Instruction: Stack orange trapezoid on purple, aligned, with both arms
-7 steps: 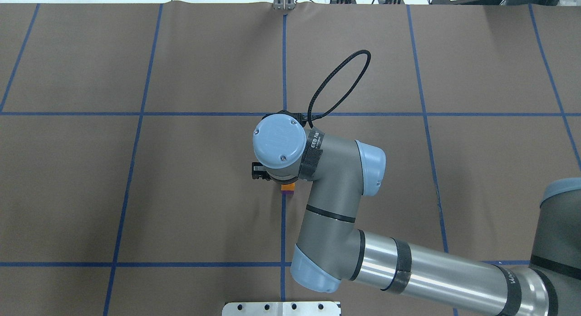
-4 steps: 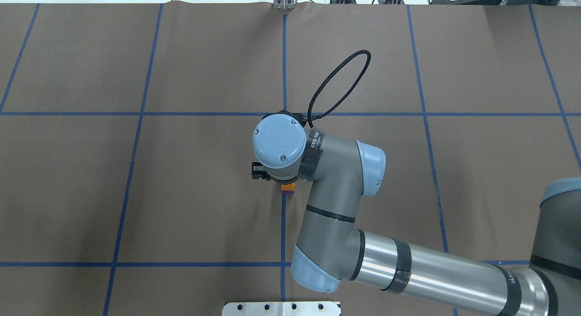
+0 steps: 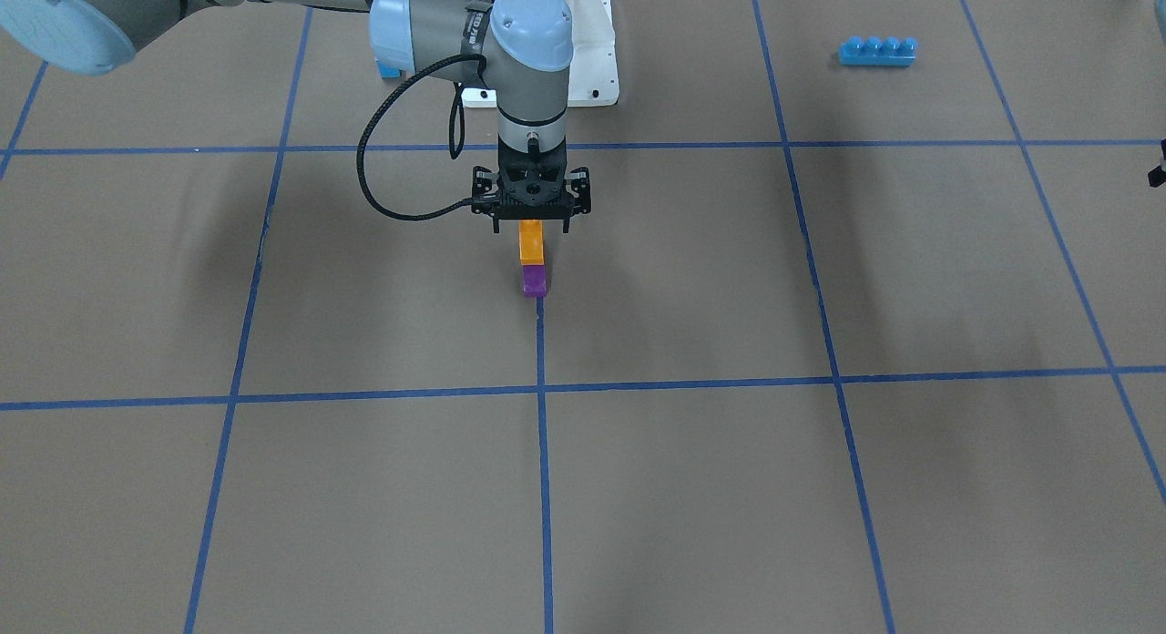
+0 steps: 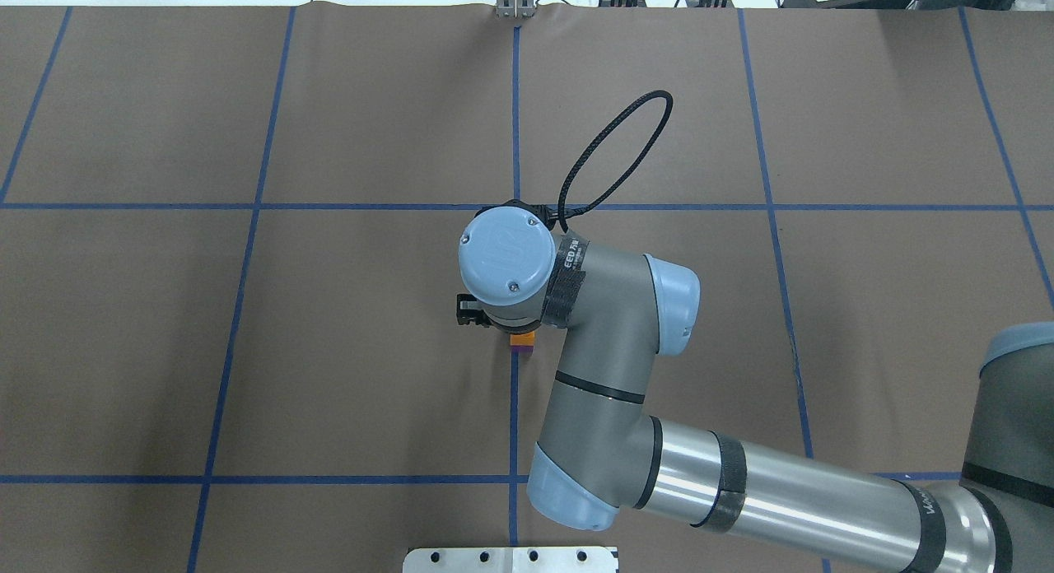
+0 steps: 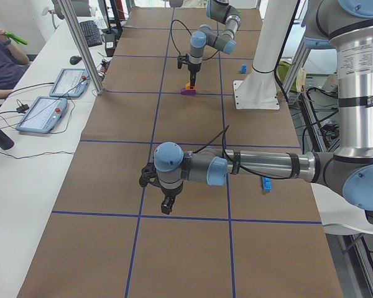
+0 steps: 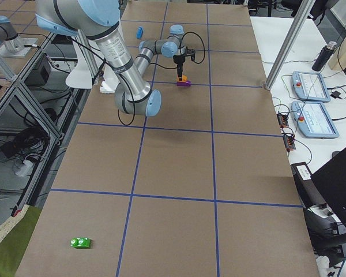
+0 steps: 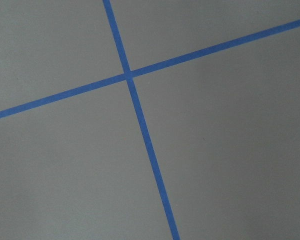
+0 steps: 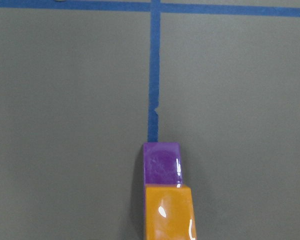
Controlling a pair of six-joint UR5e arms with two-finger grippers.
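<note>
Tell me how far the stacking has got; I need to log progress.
Done: the orange trapezoid sits on the purple. In hand: the right hand is directly over it; it is open and not gripping. The left hand hangs far from both blocks. Left: withdrawing the right hand and confirming alignment, which these views do not settle.

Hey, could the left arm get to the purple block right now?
Probably not from above: the orange trapezoid sits on the purple block, and the right gripper hangs straight over both. The left gripper is well away along the table; only the purple block's bare sides look free.
</note>
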